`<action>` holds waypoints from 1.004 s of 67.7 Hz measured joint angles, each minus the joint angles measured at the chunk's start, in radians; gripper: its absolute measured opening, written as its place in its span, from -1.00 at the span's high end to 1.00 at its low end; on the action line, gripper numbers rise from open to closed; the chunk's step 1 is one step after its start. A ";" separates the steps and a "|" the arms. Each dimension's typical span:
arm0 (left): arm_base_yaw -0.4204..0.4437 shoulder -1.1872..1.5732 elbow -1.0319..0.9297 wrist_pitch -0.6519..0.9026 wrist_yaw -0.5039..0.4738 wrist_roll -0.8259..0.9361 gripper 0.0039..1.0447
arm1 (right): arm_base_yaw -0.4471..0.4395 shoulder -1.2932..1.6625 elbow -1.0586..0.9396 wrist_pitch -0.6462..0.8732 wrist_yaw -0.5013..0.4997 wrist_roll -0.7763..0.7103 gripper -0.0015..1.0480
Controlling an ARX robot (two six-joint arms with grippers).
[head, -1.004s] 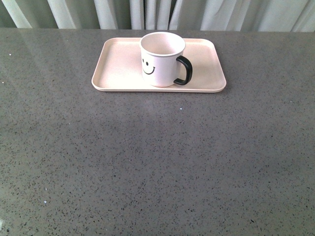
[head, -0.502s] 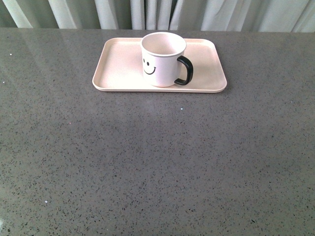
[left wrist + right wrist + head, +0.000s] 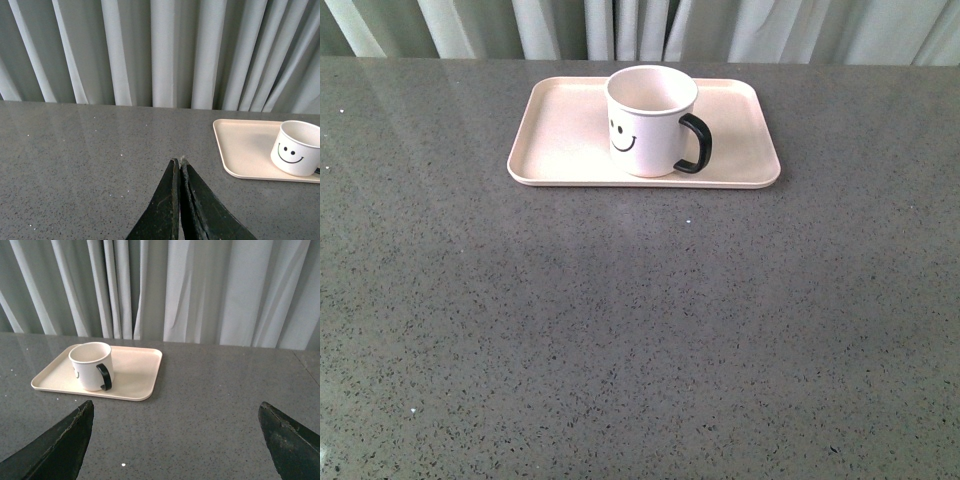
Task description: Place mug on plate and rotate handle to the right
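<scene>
The white mug (image 3: 648, 122) with a black smiley face stands upright on the pale pink-cream plate (image 3: 565, 140) at the back of the table. Its black handle (image 3: 694, 144) points right. Neither arm shows in the front view. The left wrist view has the mug (image 3: 296, 148) and plate (image 3: 245, 147) well off to one side of my left gripper (image 3: 179, 161), which is shut with nothing in it. My right gripper (image 3: 175, 412) is open and empty above bare table, away from the mug (image 3: 91, 365), its handle (image 3: 104, 376) and the plate (image 3: 135, 371).
The grey speckled tabletop (image 3: 640, 330) spreads wide in front of the plate. Pale pleated curtains (image 3: 640, 25) hang right behind the table's far edge.
None beyond a very slight shift of the front view's picture; the mug and plate stay where they were.
</scene>
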 joint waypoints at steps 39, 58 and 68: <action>0.000 -0.289 0.000 -0.316 0.000 0.000 0.98 | 0.000 0.000 0.000 0.000 0.000 0.000 -0.82; 0.000 -0.309 0.000 -0.327 0.000 0.000 0.98 | 0.000 0.000 0.000 0.000 0.000 0.000 -0.82; 0.000 -0.310 0.000 -0.327 0.000 0.000 0.66 | 0.000 0.000 0.000 0.000 0.000 0.000 -0.82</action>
